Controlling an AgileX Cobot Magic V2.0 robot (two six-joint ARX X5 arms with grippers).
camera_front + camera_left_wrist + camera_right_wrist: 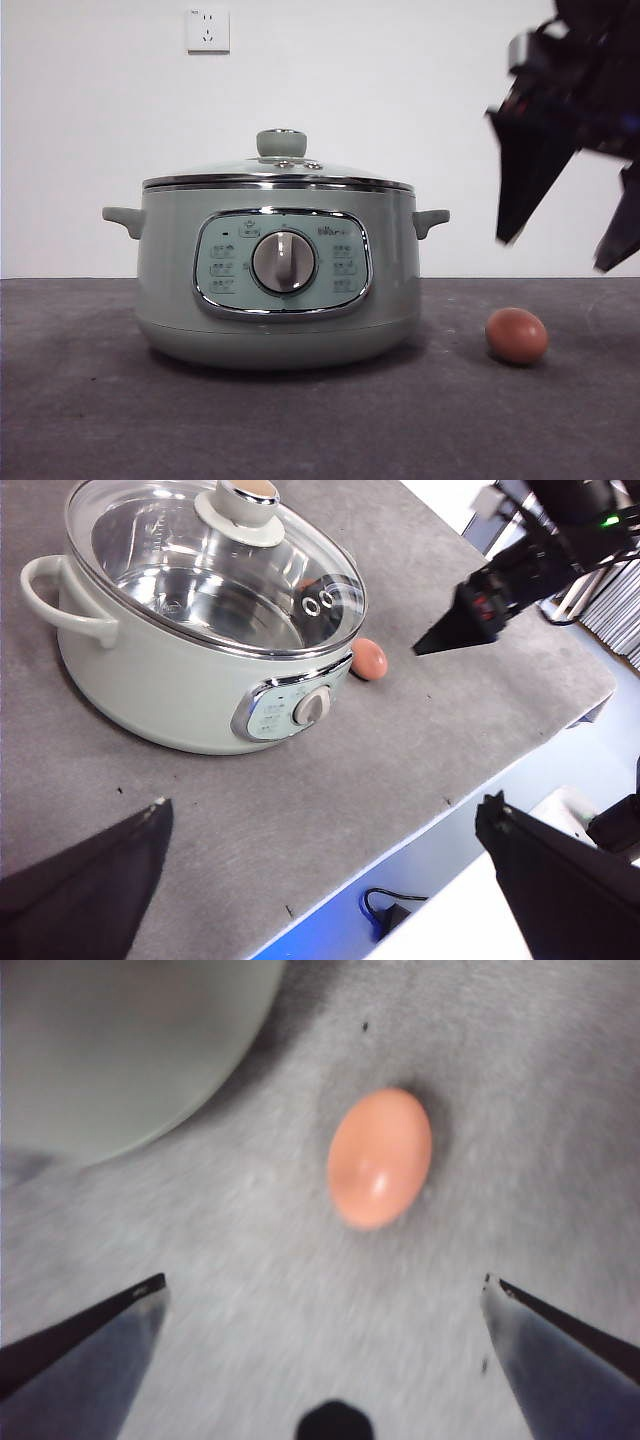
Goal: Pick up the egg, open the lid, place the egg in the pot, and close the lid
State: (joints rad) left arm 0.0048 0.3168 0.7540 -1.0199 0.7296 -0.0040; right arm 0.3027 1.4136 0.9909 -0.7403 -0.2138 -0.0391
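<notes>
Egg first: we are at the opening step of the task, the pick-up, with nothing yet grasped. In the front view the egg lies on the grey counter at the lower right of the frame, just beside the pot, whose lid sits closed on its rim. The right tool hangs in the upper right, above the egg and apart from it, its two dark jaws spread.

In the left wrist view we see the left tool waiting well back from the work, jaws wide apart and holding nothing. The pot fills the upper left of the frame, the egg sits at its far side near the middle, and the right tool shows at the upper right, pointing down toward the egg.

In the right wrist view, which is blurred, the egg lies a little above centre on the bare counter, between the lines of the right tool's open jaws but beyond their tips, untouched. By our reading, the next move calls for a descent until the jaws straddle the egg, then a gentle close, since a smooth oval could roll or slip.
</notes>
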